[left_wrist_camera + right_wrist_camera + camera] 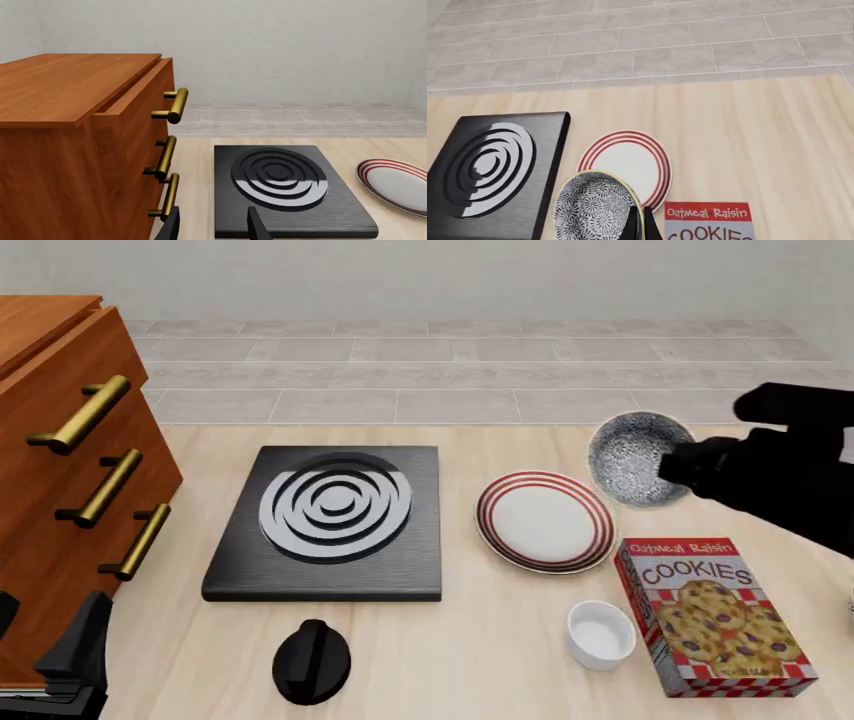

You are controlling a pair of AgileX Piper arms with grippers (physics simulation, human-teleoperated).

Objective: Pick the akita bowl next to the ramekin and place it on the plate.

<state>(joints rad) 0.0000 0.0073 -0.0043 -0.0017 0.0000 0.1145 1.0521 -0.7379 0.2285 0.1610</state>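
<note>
While the bowl [638, 457] is hanging tilted in the air at the far right, the big pieces are sitting where they leave the middle open: the cabinet [60, 470] is standing at the far left and the stove [327, 522] is lying just right of it. The plate [545, 521] is waiting bare at the centre, just left of and nearer than the bowl, so the carry looks short. The cookie box [714, 616] is lying near right, the ramekin [599, 634] just left of it. The right tool [639, 225] is reaching in from the right, pinching the bowl's rim between its fingers. The left tool [213, 225] is idling low at the near left, fingers spread, gripping nothing.
</note>
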